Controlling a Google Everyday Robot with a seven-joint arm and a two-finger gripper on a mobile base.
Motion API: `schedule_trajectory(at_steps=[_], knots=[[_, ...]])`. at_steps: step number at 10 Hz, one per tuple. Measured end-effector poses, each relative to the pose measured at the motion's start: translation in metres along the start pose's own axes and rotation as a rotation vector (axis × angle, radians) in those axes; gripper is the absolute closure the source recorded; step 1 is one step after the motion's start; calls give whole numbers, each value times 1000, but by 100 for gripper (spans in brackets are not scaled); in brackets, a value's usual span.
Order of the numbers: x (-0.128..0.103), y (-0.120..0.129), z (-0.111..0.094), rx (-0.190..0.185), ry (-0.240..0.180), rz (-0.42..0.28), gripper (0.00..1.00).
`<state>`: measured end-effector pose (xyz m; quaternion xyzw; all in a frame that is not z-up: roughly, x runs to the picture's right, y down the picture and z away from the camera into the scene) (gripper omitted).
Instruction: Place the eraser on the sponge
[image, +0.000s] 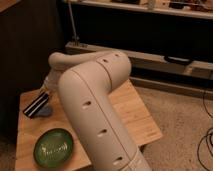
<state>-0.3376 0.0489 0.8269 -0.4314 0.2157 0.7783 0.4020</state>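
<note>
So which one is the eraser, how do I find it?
Look at the wooden table, then its far left corner, behind the round green plate. The gripper is right there, and at its tip is the eraser: a long black block with white stripes, unlike the small blue-grey sponge beside it.

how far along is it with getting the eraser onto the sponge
Nearly there. Done: the eraser is at the gripper, over the wooden table, right above the sponge. In hand: it sits tilted, overlapping the sponge; whether it touches is unclear. Left: lay it flat on the sponge and back the gripper away.
</note>
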Motion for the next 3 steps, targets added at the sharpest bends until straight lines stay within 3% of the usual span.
schedule_trajectory(at_steps=[3], knots=[[-25,-17,14,0,6,95,91]])
